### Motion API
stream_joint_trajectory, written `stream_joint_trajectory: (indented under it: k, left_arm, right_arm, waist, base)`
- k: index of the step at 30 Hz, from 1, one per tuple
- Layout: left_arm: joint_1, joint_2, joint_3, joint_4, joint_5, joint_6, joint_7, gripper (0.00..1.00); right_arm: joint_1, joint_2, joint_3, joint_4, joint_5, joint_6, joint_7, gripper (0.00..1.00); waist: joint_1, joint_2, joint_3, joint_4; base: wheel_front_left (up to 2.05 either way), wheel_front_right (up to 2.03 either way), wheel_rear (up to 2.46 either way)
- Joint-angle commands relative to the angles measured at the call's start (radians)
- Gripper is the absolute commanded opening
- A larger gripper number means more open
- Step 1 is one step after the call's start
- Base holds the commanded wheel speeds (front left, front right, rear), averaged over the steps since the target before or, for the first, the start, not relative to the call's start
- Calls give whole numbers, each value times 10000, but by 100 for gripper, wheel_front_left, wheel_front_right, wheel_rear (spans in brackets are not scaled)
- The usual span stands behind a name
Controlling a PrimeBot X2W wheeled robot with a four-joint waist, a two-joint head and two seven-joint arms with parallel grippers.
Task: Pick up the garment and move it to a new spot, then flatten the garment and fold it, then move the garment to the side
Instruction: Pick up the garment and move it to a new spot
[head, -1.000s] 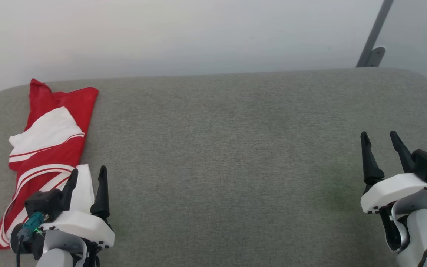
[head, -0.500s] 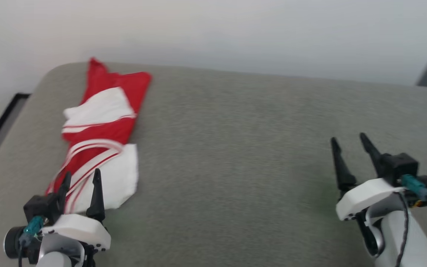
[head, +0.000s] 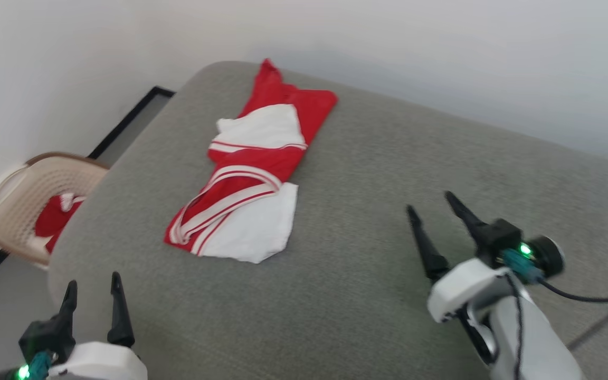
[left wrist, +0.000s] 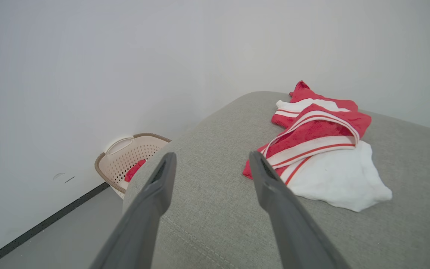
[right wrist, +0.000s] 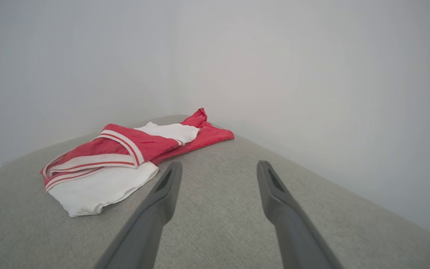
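- Garment (head: 251, 174) lies crumpled on the grey cushion (head: 388, 158), left of centre in head view, long axis running near to far; left end effector (head: 93, 281) and right end effector (head: 430, 202) gape empty.
- Left wrist view: it lies ahead-right.
- Right wrist view: ahead-left; neither arm looks clearly nearer.

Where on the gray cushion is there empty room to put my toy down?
The wide bare cushion between the jersey and the right pincer is free. The far left corner is crowded: the jersey lies there.
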Motion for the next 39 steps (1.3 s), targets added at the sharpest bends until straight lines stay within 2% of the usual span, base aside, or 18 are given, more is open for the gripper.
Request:
stream_joint_trajectory:
  k: [1,7,9,14,18,21,24,30,31,32,37,39]
  left_arm:
    - [97,-70,44,-101,214,55,-65,100]
    - [494,-286,373,-550,394,-53,-130,100]
    - [407,-305,387,-558,400,-212,-130,100]
    - [-529,157,-306,-20,654,-778,-129,100]
    - [-1939,960,-978,756,355,-932,-118,100]
    - [-3320,1855,-2349,1766,-315,-933,-65,100]
    - [-4678,2842,-3917,2644,-1643,-917,503,100]
    - [-6671,4665,-6866,3355,-5041,-912,2954,100]
    - [-7192,5296,-7421,3369,-6084,-913,3414,100]
    - [-7424,5612,-7750,3391,-6425,-913,3543,100]
    - [-8249,6512,-9085,3835,-7853,-914,4415,100]
    - [-8319,6591,-9308,3932,-8098,-914,4575,100]
  right_arm:
    - [-205,28,118,63,-120,-3,-94,100]
    - [-599,17,662,382,-74,-3,-144,100]
    - [-615,-24,727,387,-22,-3,-144,100]
    - [-335,-149,379,238,-34,-3,-144,100]
    - [-521,-143,392,65,-262,-3,-142,100]
    - [-720,-227,334,9,-425,-5,-133,100]
    - [-984,-197,339,-26,-546,-5,-133,100]
    - [-1436,-73,266,-157,-711,-5,-131,100]
    - [-1596,-4,349,-223,-780,-5,-133,100]
    - [-1682,16,392,-236,-820,-5,-133,100]
    - [-2008,113,533,-366,-953,-5,-133,100]
    - [-2046,124,505,-390,-962,-5,-133,100]
  waist:
    - [0,0,74,288]
    - [0,0,154,487]
    - [0,0,169,465]
    - [0,0,258,312]
    - [0,0,932,-459]
    - [0,0,1519,-1042]
    - [0,0,2110,-1639]
    - [0,0,3107,-2683]
    - [0,0,3435,-2997]
    - [0,0,3588,-3149]
    - [0,0,4064,-3786]
    - [0,0,4115,-3876]
  base:
    - [0,0,0]
    - [0,0,0]
    - [0,0,0]
    - [0,0,0]
    - [0,0,0]
    - [0,0,0]
    - [0,0,0]
    - [0,0,0]
    - [0,0,0]
    - [0,0,0]
    - [0,0,0]
    - [0,0,0]
